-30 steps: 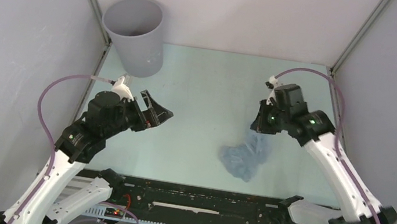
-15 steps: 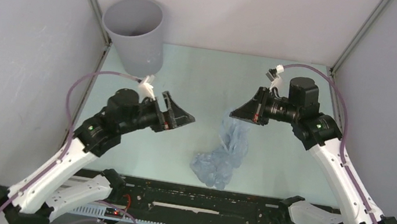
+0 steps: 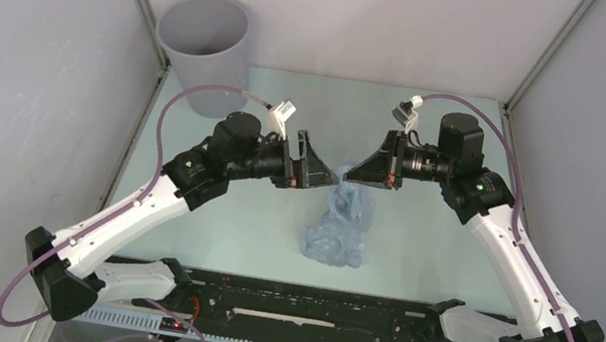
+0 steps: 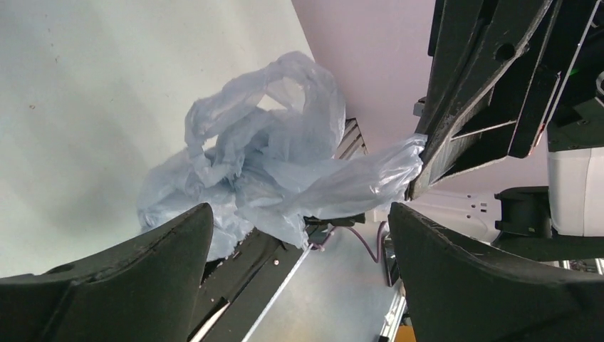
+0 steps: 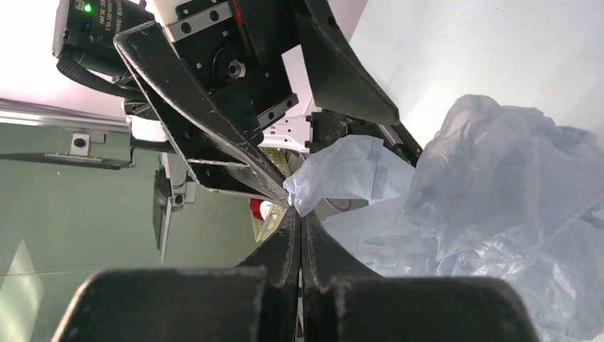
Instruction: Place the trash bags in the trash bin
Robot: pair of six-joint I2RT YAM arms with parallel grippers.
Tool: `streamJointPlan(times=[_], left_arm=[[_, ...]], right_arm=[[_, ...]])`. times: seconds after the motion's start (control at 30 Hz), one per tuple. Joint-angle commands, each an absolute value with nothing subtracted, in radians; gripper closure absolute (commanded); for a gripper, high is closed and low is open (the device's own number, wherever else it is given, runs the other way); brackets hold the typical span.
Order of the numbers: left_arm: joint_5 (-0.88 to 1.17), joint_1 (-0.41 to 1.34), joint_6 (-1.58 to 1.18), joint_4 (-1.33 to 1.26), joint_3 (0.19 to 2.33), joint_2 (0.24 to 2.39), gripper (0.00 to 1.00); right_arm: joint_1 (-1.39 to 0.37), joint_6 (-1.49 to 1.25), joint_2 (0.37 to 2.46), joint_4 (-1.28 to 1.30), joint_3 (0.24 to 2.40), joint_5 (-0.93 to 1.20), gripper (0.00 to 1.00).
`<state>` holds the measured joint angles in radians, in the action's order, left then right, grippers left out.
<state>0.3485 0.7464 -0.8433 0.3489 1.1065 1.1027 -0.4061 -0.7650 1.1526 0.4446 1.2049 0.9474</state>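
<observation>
The pale blue-grey trash bag (image 3: 340,226) hangs crumpled from my right gripper (image 3: 351,176), its lower part bunched on the table near the middle. The right gripper (image 5: 299,214) is shut on a corner of the bag (image 5: 498,185). My left gripper (image 3: 311,165) is open and faces the right one, just left of the held corner. In the left wrist view the bag (image 4: 271,164) stretches between the open left fingers (image 4: 164,242) up to the right gripper's fingers (image 4: 463,107). The grey trash bin (image 3: 204,50) stands upright at the far left corner.
Grey walls enclose the table on three sides. A black rail (image 3: 307,310) runs along the near edge between the arm bases. The pale green tabletop (image 3: 254,236) lies bare round the bag.
My right gripper has carried the bag left, towards the table's middle, and turned to point left. My left arm has swung right, with its open gripper now close to the held corner.
</observation>
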Motion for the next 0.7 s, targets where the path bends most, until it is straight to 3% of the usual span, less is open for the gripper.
streamJointPlan(times=[0.0, 0.2, 0.37, 0.47, 0.6, 0.67], left_arm=[[0.396, 0.758, -0.803, 0.288, 1.175, 1.136, 0.05], [0.496, 0.778, -0.806, 0.220, 1.206, 1.184, 0.13], [0.509, 0.798, -0.819, 0.172, 1.184, 1.175, 0.48], [0.484, 0.798, -0.825, 0.167, 1.156, 1.157, 0.61], [0.447, 0.798, -0.815, 0.204, 1.171, 1.152, 0.88], [0.400, 0.797, -0.798, 0.249, 1.199, 1.153, 0.96]], right_arm=[[-0.387, -0.811, 1.142, 0.361, 1.198, 1.033, 1.00], [-0.379, -0.855, 1.135, 0.311, 1.184, 1.045, 1.00], [-0.337, -0.861, 1.121, 0.352, 1.165, 0.997, 1.00], [-0.298, -0.886, 1.110, 0.355, 1.140, 0.990, 1.00], [-0.291, -0.889, 1.111, 0.373, 1.137, 0.975, 1.00], [-0.292, -0.886, 1.114, 0.419, 1.137, 0.936, 0.88]])
